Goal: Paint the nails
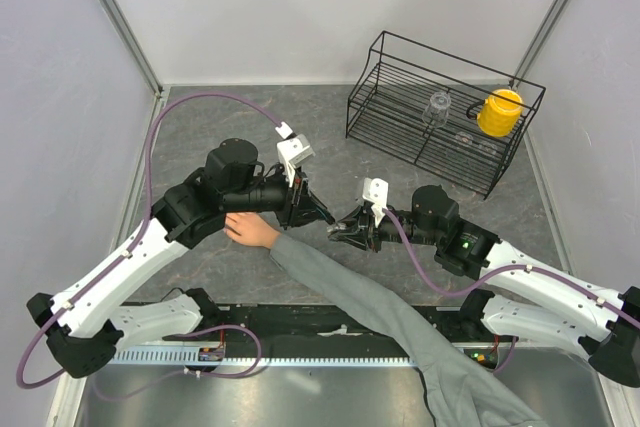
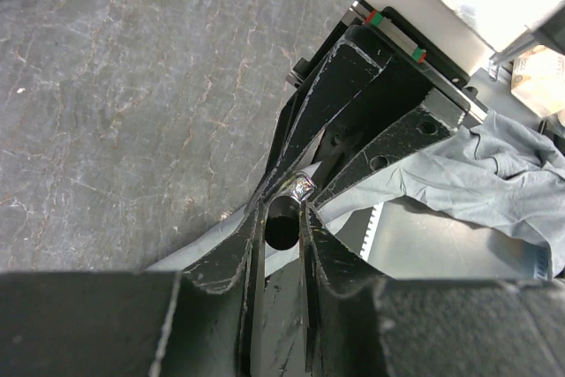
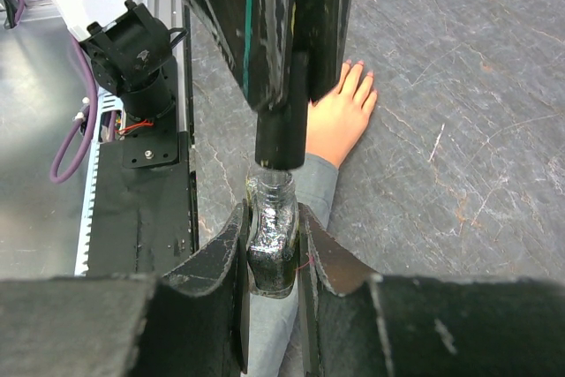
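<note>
Right wrist view shows the right claw (image 3: 272, 216) clenched on a small glass bottle (image 3: 269, 249) of dark polish, held upright between both fingers. Straight above it a black cap (image 3: 281, 134) stands on end, its lower edge right at the bottle's neck. Whether it is seated there or just clear of it cannot be told. The left claw (image 3: 286, 99) comes down from the top of that view and grips the cap from both sides.

The left wrist camera looks along its own fingers, which are pressed against the cap, with the bottle's shiny rim just beyond and the right claw's fingers meeting them head-on.

Beyond the bottle a bare hand (image 3: 340, 121) lies palm-down on the grey stone-patterned worktop (image 3: 459, 130), fingers together and pointing away from the right claw. The nails (image 3: 361, 66) are pale, at the far fingertips — none is touched by either claw, and both the bottle and the cap are apart from them. A grey sleeve (image 3: 311, 184) runs from the wrist back under the bottle.

From the top camera, the two claws meet tip to tip near the middle of the worktop, with the hand just beside them under the left arm's wrist and the sleeve trailing to the near edge. At the far right a black wire basket (image 1: 372, 77) holds a yellow cup (image 1: 499, 112) and a clear glass (image 1: 438, 107) — well apart from the hand.
</note>
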`<state>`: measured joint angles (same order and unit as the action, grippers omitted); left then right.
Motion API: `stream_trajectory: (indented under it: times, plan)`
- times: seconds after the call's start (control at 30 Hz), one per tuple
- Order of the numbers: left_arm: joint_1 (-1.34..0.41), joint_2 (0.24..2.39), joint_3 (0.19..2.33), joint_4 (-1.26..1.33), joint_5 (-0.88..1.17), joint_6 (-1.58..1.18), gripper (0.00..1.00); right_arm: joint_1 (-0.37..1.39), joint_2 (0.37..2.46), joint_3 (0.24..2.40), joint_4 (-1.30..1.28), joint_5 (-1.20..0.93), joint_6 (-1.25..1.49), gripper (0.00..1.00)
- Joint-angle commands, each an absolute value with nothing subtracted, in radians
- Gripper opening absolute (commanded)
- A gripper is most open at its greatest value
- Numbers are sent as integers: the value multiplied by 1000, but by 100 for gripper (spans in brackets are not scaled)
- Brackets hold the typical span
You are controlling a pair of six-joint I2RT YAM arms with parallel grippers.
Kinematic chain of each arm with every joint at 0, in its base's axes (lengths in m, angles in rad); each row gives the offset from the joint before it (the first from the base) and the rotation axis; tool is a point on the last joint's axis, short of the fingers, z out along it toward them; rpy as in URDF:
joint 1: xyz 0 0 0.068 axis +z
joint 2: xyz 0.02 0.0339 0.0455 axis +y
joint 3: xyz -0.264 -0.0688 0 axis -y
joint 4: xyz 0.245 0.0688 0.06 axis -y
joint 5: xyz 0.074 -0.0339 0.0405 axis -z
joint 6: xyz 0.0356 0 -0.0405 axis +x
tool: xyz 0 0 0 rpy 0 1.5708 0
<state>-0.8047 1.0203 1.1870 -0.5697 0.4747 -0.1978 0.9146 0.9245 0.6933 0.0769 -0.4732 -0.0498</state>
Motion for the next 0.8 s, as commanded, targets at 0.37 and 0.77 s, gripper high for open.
stream_trajectory:
  times: [0.37,0.77]
  plan:
    - [-831,1052,1192,-572,528,-140,2,927,919,716,173,-486,-22,0]
    - [-836,1094,1230,-692,978,214,2,931,946,841,284,-805,144,0]
